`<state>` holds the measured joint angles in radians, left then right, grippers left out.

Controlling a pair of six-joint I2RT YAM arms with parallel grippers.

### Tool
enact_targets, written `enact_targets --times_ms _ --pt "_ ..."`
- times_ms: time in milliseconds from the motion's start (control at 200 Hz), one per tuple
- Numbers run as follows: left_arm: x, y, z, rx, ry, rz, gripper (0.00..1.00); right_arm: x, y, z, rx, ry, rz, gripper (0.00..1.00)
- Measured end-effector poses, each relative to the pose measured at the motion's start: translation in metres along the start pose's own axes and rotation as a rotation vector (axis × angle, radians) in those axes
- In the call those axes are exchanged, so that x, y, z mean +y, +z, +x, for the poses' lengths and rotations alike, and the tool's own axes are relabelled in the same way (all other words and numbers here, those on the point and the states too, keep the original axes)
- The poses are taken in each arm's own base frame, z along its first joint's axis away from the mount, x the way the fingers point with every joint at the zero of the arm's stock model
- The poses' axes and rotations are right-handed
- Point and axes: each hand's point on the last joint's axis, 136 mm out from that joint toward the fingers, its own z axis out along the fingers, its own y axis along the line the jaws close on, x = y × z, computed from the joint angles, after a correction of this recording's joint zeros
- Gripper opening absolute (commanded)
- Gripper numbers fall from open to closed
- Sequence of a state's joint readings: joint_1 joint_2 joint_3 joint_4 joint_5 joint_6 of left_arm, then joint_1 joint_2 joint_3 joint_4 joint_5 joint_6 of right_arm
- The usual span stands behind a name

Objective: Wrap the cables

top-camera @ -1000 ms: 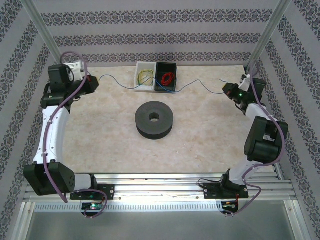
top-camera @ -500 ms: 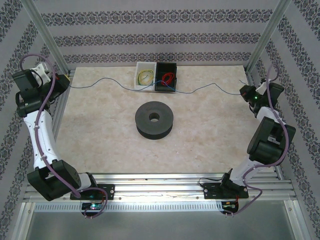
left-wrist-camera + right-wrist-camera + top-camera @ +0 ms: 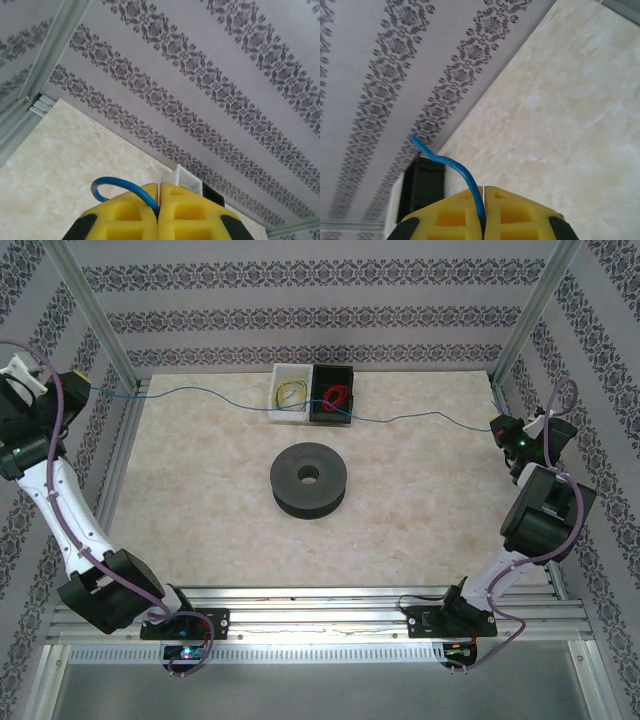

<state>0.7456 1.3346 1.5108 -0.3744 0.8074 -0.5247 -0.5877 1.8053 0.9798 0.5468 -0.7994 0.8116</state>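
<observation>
Top view: the left gripper (image 3: 72, 388) hangs out past the table's (image 3: 200, 500) left edge against the wallpaper, its fingers too small to read there. The right gripper (image 3: 500, 430) is at the far right edge, also tiny and dark against its own arm. The blue wire (image 3: 380, 419) runs between them across the far part of the table, hair-thin and faint in places. It passes along the near side of the white bin (image 3: 280, 405) and black bin (image 3: 333, 412); can't tell if it touches them or hangs above. The black spool (image 3: 308, 478) sits mid-table, nearer than the wire and apart from it. A yellow-green coil (image 3: 292, 392) is in the white bin, a red coil (image 3: 335, 396) in the black one.

Left wrist view: the yellow pads (image 3: 130, 210) are pressed together, pinching the blue wire, and a short loop curls out to the left. The pads are cut off by the bottom edge.

Right wrist view: the pads (image 3: 515, 210) are clamped on the wire, with a free end curving up-left. The lower fingers are cropped.
</observation>
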Motion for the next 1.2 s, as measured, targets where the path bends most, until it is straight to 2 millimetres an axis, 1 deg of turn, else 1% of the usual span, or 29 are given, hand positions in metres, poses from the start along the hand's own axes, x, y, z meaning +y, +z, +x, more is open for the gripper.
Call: enact_targets --times_ms 240,365,455,585,645,764,814,849,894,954,1014,1084,1164,1199 --pt "0.026 -0.024 -0.021 -0.057 -0.058 -0.038 0.0 -0.004 0.006 -0.003 -0.029 0.127 -0.153 0.0" --pt "0.029 -0.029 -0.024 -0.063 -0.071 -0.033 0.0 0.0 0.009 -0.006 -0.042 0.186 -0.236 0.0" --pt "0.031 -0.034 -0.027 -0.071 -0.075 -0.035 0.0 0.005 0.011 -0.006 -0.046 0.215 -0.281 0.0" --pt "0.039 -0.046 -0.035 -0.104 -0.081 -0.06 0.0 0.024 0.015 0.0 -0.03 0.212 -0.336 0.0" --pt "0.044 -0.052 -0.039 -0.121 -0.087 -0.076 0.0 0.03 0.017 0.003 -0.022 0.207 -0.35 0.0" --pt "0.047 -0.055 -0.041 -0.129 -0.089 -0.083 0.0 0.041 0.022 0.012 0.006 0.191 -0.354 0.0" --pt "0.045 -0.055 -0.041 -0.13 -0.086 -0.084 0.0 0.049 0.026 0.02 0.029 0.18 -0.347 0.17" --pt "0.044 -0.055 -0.041 -0.133 -0.076 -0.089 0.0 0.056 0.029 0.026 0.046 0.165 -0.342 0.26" --pt "0.041 -0.053 -0.039 -0.136 -0.053 -0.104 0.0 0.071 0.033 0.036 0.067 0.126 -0.338 0.36" --pt "0.034 -0.05 -0.037 -0.133 -0.016 -0.125 0.0 0.09 0.04 0.048 0.094 0.075 -0.326 0.42" --pt "0.019 -0.045 -0.033 -0.121 0.031 -0.123 0.0 0.109 0.049 0.06 0.124 0.015 -0.312 0.45" --pt "-0.003 -0.038 -0.024 -0.1 0.08 -0.101 0.0 0.129 0.06 0.073 0.155 -0.055 -0.289 0.45" --pt "-0.033 -0.03 -0.006 -0.064 0.131 -0.057 0.0 0.142 0.071 0.088 0.188 -0.117 -0.255 0.45" --pt "-0.046 -0.026 0.002 -0.049 0.152 -0.033 0.0 0.144 0.074 0.094 0.202 -0.134 -0.24 0.45"
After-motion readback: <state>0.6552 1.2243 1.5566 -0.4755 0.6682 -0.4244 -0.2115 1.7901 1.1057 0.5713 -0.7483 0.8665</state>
